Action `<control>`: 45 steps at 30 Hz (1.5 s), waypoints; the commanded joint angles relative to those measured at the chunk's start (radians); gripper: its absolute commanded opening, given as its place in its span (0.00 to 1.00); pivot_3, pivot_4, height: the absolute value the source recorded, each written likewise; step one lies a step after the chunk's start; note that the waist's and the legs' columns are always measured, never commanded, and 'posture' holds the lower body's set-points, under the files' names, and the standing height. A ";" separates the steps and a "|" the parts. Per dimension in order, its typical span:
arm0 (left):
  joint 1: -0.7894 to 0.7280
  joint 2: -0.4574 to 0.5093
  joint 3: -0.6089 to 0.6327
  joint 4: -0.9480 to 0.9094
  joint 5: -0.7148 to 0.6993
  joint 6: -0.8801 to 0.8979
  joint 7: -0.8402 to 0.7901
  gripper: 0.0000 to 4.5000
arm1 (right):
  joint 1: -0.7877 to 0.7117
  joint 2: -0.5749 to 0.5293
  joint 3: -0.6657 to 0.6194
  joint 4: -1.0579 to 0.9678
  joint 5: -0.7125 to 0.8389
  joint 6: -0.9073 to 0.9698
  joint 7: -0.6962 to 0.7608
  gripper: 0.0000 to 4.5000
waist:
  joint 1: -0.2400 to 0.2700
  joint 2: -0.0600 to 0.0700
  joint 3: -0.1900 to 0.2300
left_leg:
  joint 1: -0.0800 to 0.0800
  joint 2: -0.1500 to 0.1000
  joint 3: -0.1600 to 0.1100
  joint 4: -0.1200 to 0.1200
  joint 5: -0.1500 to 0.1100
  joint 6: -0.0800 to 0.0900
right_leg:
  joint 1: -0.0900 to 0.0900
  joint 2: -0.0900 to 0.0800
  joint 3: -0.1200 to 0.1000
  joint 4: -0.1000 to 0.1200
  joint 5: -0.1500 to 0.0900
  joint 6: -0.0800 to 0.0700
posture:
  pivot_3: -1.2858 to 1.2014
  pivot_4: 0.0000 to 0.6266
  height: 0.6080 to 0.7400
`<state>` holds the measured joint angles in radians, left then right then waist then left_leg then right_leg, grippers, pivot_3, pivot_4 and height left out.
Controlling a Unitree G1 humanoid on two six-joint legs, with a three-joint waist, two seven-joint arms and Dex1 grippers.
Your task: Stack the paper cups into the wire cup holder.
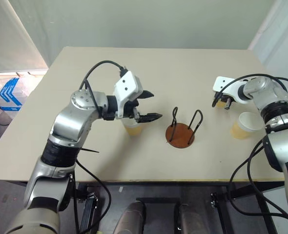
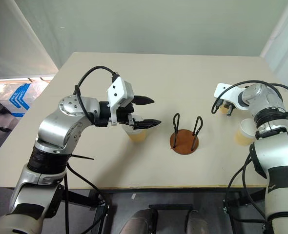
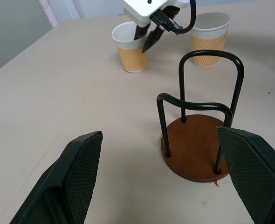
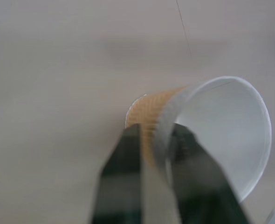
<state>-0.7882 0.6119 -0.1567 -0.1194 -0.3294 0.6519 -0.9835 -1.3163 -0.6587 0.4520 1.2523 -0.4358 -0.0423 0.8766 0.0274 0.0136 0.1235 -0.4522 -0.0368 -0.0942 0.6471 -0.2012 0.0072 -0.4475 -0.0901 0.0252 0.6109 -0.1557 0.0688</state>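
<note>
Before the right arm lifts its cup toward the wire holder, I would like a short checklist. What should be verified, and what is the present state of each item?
1. Right end effector pinches the wall of a paper cup, one finger inside, one outside: ok.
2. Gripped cup is upright: ok, it only looks tilted in the right wrist view.
3. Wire holder is upright and holds no cup: ok.
4. Left end effector is open and holds nothing: ok.
5. Cup under the left end effector stands upright on the table: ok.
6. Third cup is upright, apart from the gripped one: ok.
</note>
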 commanded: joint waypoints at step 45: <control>-0.043 0.164 0.106 -0.015 -0.216 0.034 -0.252 0.95 | 0.335 -0.315 -0.138 -1.528 0.544 0.698 0.541 0.00 | -0.011 0.001 0.001 | 0.001 0.000 -0.004 -0.001 0.016 0.005 | 0.003 0.002 -0.002 -0.001 -0.002 -0.002 | 0.52 0.24 1.00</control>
<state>-0.8253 0.7611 -0.0588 -0.1024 -0.5481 0.6857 -1.2406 -0.9731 -0.9782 0.3148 -0.2749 0.1217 0.6715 1.4350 0.0166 0.0141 0.1242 -0.4515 -0.0369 -0.0978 0.6457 -0.1855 0.0118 -0.4449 -0.0879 0.0236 0.6101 -0.1578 0.0675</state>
